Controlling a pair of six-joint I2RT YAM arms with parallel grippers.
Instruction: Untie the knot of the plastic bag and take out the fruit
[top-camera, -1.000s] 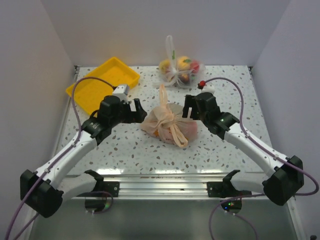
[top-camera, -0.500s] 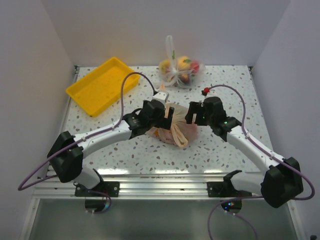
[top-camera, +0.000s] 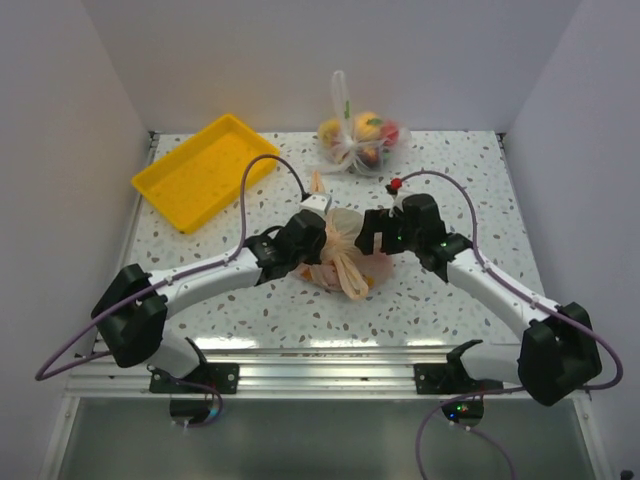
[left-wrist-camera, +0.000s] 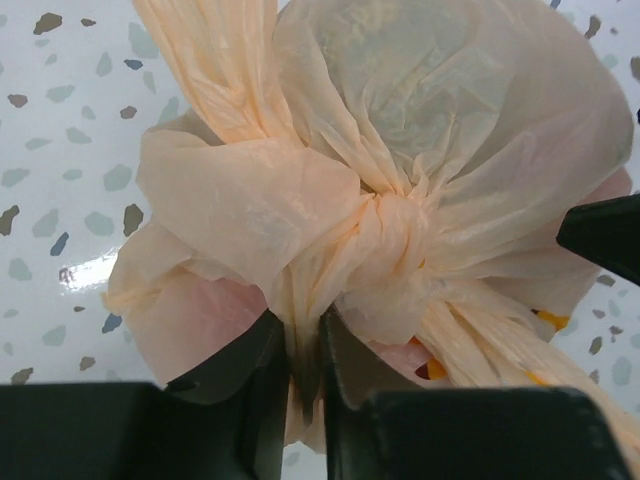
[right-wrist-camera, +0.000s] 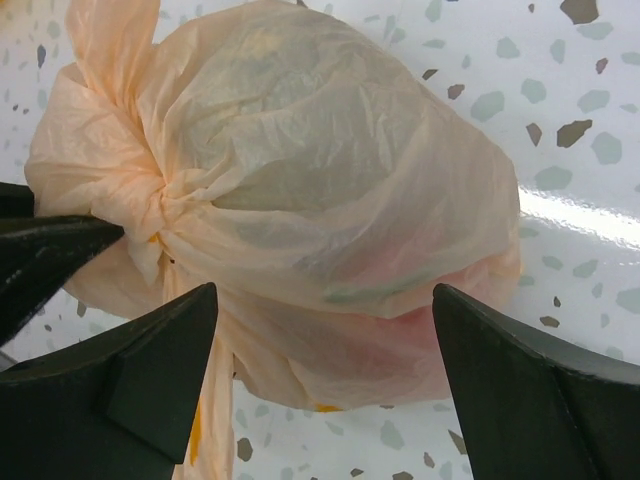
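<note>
**Q:** Where is the knot?

**A:** The knot sits on top of the plastic bag. The bag lies tied shut at the middle of the tabletop, between the two arms.

**Q:** And the end effectors?

**A:** The left end effector is pinched together on a strand of plastic coming out just under the knot, apparently to tug it loose. The right end effector stands wide apart, one finger on either side of the bag's right flank, closed on nothing. It is likely placed there to steady the bag against that pull.

**Q:** How many of each?

**A:** One orange bag, one knot, two arms. The fruit shows only as green, reddish and yellow-orange patches, so no count is possible. Farther back lie one yellow tray, at the far left, and one clear bag of fruit at the far edge. Both are well apart from the work.
</note>
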